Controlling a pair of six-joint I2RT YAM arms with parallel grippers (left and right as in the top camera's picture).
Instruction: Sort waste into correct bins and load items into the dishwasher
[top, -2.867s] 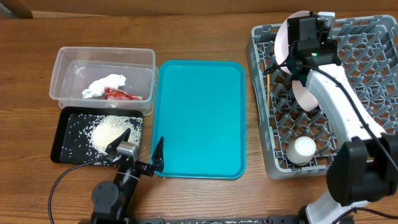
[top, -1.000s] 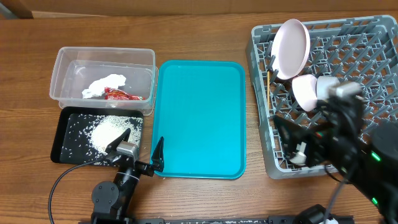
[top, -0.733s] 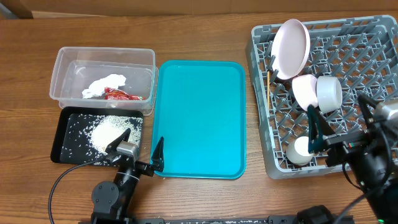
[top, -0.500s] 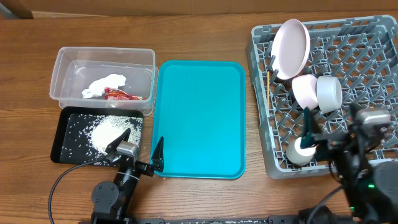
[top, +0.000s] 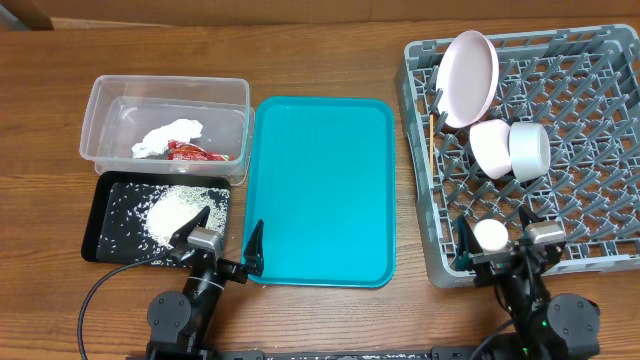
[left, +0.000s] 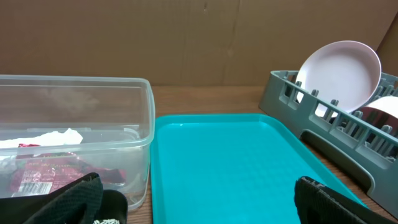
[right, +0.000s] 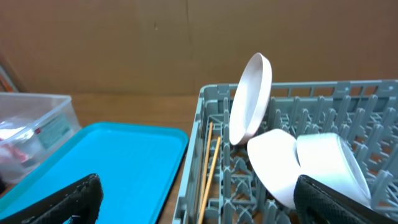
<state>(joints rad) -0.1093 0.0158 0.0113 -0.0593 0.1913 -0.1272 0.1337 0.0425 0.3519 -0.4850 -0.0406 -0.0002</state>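
Here, the grey dish rack (top: 600, 150) sits on the right of the wooden tabletop (top: 330, 50). A pale pink plate (top: 472, 65) stands on edge at the rack's far left corner. Just nearer, a pink bowl (top: 488, 148) and a white bowl (top: 530, 150) lie tipped on their sides, touching. Two chopsticks (top: 432, 145) lie along the rack's left wall, and a small white cup (top: 490, 235) stands at its near left corner.

On the left, the clear tub (top: 100, 100) holds the white tissue (top: 170, 135) and red wrapper (top: 195, 152). The black tray (top: 100, 225) just nearer carries the rice (top: 175, 212). The teal tray (top: 320, 190) lies between the tub and the rack.

The left tool (top: 226, 238) rests at the near edge with its fingers apart, holding nothing. The right tool (top: 496, 250) is spread wide at the rack's near edge, and its wrist view shows nothing between the fingers.
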